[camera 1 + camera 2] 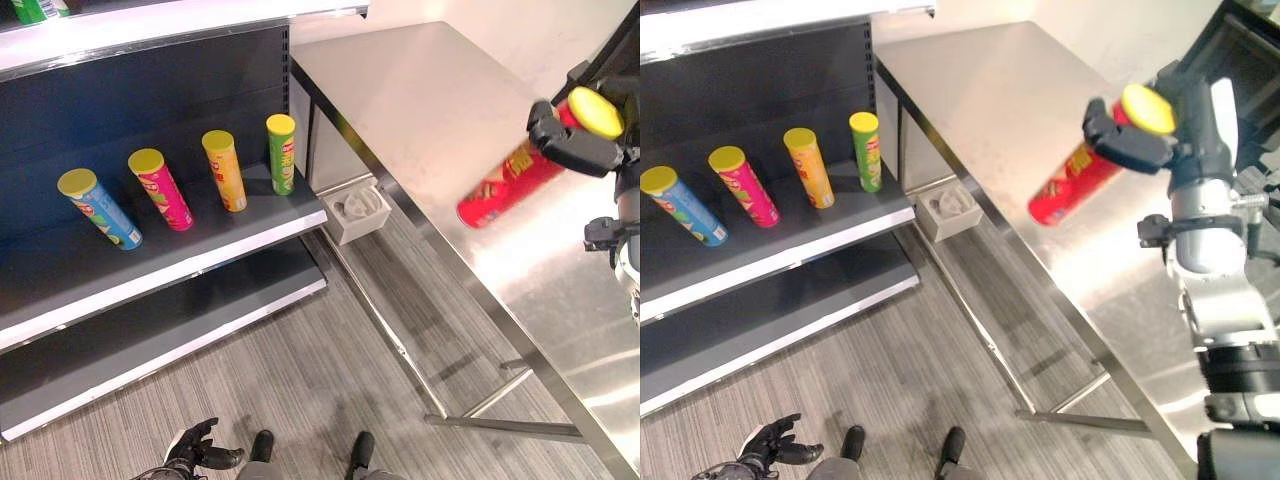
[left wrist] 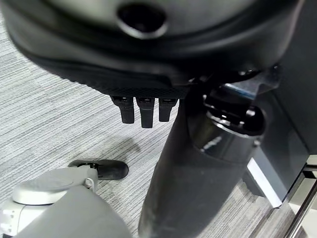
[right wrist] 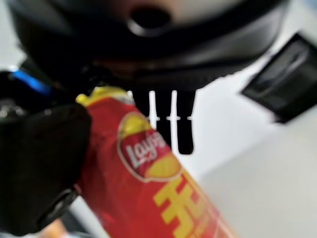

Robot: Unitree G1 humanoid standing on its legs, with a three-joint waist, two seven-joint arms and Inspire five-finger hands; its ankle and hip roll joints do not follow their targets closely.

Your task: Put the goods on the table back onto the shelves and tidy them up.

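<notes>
We've got the red chip can (image 1: pixel 1075 180), yellow lid, tilted, gripped near its top by the right robot hand (image 1: pixel 1132 145) above the steel worktop (image 1: pixel 430 100). Left robot hand (image 1: pixel 195 452) hangs low over the floor, fingers relaxed. Blue can (image 1: pixel 100 210), pink can (image 1: pixel 162 190), orange can (image 1: pixel 226 171) and green can (image 1: pixel 282 153) stand on the shelf (image 1: pixel 200 255).

Grey striped carpet (image 1: pixel 300 380); small white box (image 1: pixel 357 212) on it beside the shelf.

right hand (image 1: pixel 1140 140) raised, fingers curled (gripping), left hand (image 1: pixel 195 452) low, fingers relaxed
</notes>
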